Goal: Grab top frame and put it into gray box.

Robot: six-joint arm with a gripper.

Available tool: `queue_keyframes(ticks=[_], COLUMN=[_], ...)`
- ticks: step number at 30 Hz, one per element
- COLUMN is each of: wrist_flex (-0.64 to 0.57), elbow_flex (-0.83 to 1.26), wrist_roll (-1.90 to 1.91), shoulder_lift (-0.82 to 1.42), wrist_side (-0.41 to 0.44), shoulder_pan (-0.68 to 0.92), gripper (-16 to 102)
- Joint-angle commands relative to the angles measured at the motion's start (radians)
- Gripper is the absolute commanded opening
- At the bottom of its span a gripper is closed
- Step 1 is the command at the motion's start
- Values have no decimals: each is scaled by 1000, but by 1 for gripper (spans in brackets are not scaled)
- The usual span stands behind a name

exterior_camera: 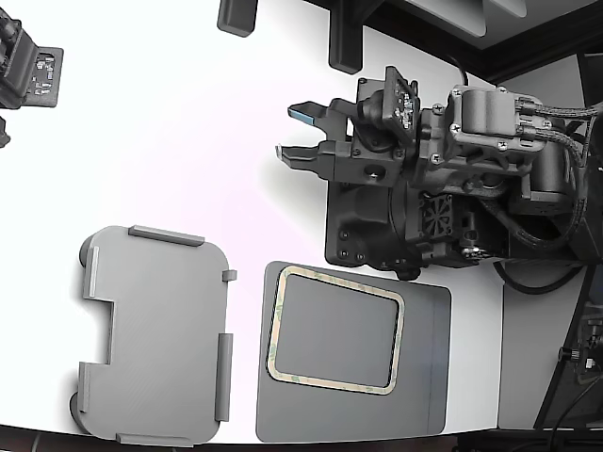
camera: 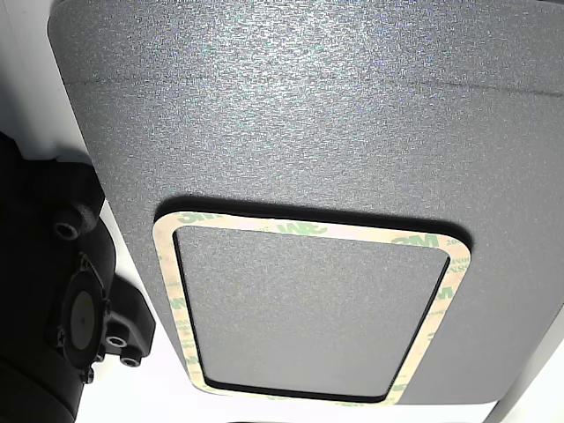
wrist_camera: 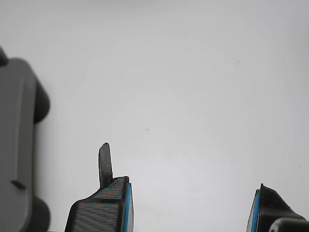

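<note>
Exterior view: gray box [exterior_camera: 155, 334] holds nothing; top frame [exterior_camera: 335, 329] beside it on mat [exterior_camera: 429, 377].

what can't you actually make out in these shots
- Gray box: the wrist view shows only one end.
- Top frame: whether it is one frame or a stack cannot be told in the exterior or other view.
- Dark mat: cut off at the other view's right edge.
- Gripper: open; the wrist view crops both fingers at its edge.
</note>
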Motion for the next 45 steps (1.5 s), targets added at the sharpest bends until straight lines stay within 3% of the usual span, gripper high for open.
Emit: queue_keyframes(ticks=[1,13,18,20,23,25,32,38,40,42,45], wrist_flex=[-3,-5,9,55,133,183,330,439,483,512,551], elbow_flex=[-23,-74,-212,-273,-359,-408,-555,-629,-666,-698,-726], wrist_roll=[-3,-6,-78,-357,-609,-868,-1488,-1718,-1743,-1778,-1824], shoulder_lift=[20,-26,-126,-176,-241,-275,-403,-540,-603,-655,-718], wrist_side=[-2,9,77,84,190,212,106,123,115,101,118], shoulder_pan=[-9,9,101,133,249,310,445,641,698,739,830], gripper=[100,100,81,100,100,100,93,88,89,99,98])
